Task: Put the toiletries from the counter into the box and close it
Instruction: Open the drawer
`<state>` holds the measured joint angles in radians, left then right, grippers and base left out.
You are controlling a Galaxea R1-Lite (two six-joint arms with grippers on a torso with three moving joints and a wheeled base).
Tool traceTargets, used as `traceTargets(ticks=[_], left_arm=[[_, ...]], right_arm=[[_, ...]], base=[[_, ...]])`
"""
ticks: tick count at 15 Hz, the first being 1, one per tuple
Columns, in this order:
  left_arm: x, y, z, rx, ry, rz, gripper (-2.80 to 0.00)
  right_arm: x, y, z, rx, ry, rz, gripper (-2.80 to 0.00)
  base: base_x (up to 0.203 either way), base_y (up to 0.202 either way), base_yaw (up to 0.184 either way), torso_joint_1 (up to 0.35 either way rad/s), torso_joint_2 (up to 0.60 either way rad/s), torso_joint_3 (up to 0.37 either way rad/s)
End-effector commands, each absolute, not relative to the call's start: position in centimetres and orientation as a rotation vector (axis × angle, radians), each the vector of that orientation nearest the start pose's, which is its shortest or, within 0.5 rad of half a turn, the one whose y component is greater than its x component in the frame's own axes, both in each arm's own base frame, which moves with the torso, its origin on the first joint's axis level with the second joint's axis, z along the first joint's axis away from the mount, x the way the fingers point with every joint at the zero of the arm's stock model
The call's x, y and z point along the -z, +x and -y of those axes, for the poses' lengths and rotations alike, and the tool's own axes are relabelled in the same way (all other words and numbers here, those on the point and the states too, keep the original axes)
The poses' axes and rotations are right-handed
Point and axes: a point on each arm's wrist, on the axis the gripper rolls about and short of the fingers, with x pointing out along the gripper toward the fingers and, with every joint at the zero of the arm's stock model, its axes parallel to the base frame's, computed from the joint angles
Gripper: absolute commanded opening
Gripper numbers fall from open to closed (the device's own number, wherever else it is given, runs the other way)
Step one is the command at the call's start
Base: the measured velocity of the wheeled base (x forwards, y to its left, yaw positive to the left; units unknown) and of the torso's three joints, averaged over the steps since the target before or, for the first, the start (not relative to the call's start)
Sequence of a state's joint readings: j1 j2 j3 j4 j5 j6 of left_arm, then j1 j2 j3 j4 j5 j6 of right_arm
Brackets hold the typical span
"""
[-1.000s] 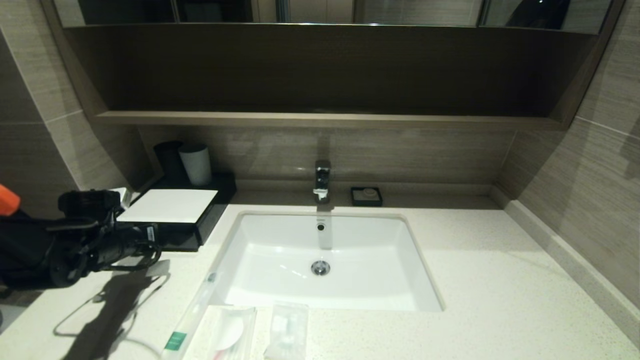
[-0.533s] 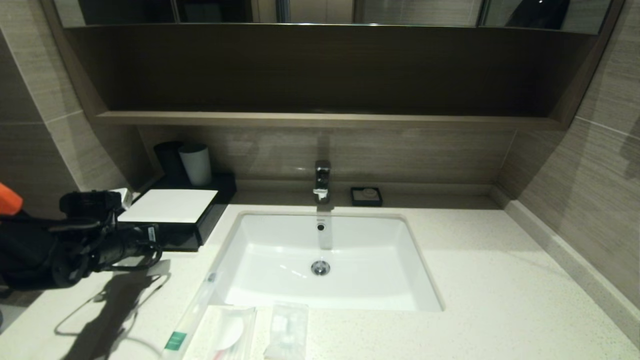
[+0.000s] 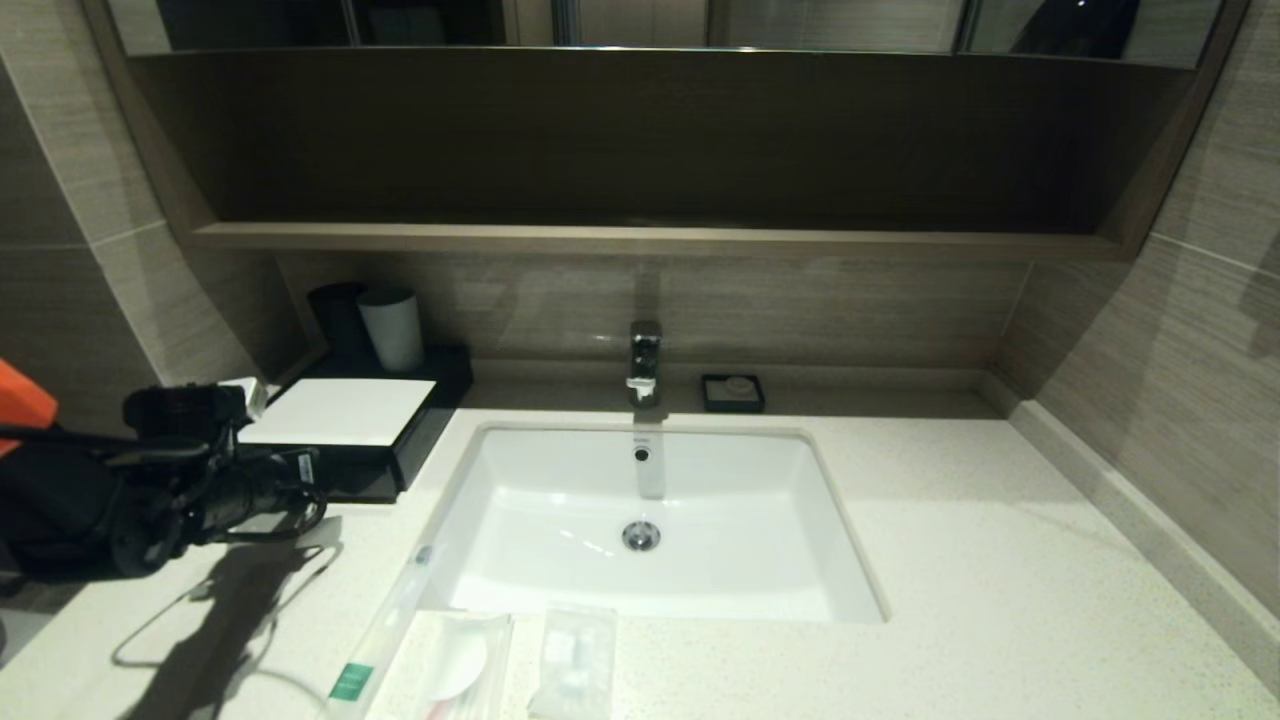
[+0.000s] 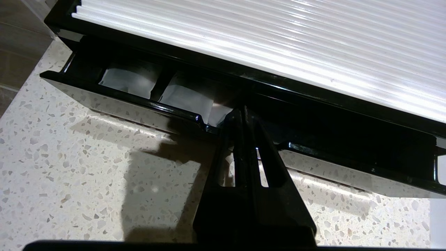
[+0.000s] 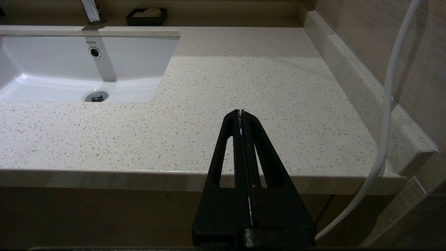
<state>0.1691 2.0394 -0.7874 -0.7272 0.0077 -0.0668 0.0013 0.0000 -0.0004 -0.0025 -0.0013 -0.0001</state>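
The box [image 3: 345, 430] stands at the back left of the table [image 3: 1000, 560], beside the sink [image 3: 640, 520], and its drawer [image 4: 118, 101] is pulled out a little; white packets already show inside two of its compartments. The left end effector [image 4: 243, 113] has its fingers pressed together, and the tip sits at the front edge of the drawer; I cannot tell if it is hooking the edge or only touching it. The three toiletries, a long packet [image 3: 385, 625] with a green label and two flat packets [image 3: 455, 660] [image 3: 575, 660], lie at the near edge of the table, well apart from the box. So I judge the task is at its beginning: the drawer is being opened, nothing is moved yet, and closing is left. The right end effector [image 5: 241, 113] is also pressed together, empty, parked before the right part of the table.
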Motion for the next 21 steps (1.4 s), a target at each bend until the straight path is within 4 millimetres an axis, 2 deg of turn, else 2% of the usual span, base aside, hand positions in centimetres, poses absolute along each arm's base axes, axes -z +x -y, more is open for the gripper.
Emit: traceTargets(ticks=[1, 21], left_arm=[[-7.27, 34.58, -5.95, -0.191, -0.109, -0.521, -2.80], [-7.66, 34.19, -5.90, -0.192, -0.106, -0.606, -2.80]], right_arm=[[-7.53, -2.28, 0.01, 0.000, -0.001, 0.003, -2.80], [-7.53, -2.28, 0.01, 0.000, -0.001, 0.003, -2.80]], base=[[0.000, 0.000, 0.000, 0.000, 0.00, 0.000], [0.000, 0.000, 0.000, 0.000, 0.00, 0.000]])
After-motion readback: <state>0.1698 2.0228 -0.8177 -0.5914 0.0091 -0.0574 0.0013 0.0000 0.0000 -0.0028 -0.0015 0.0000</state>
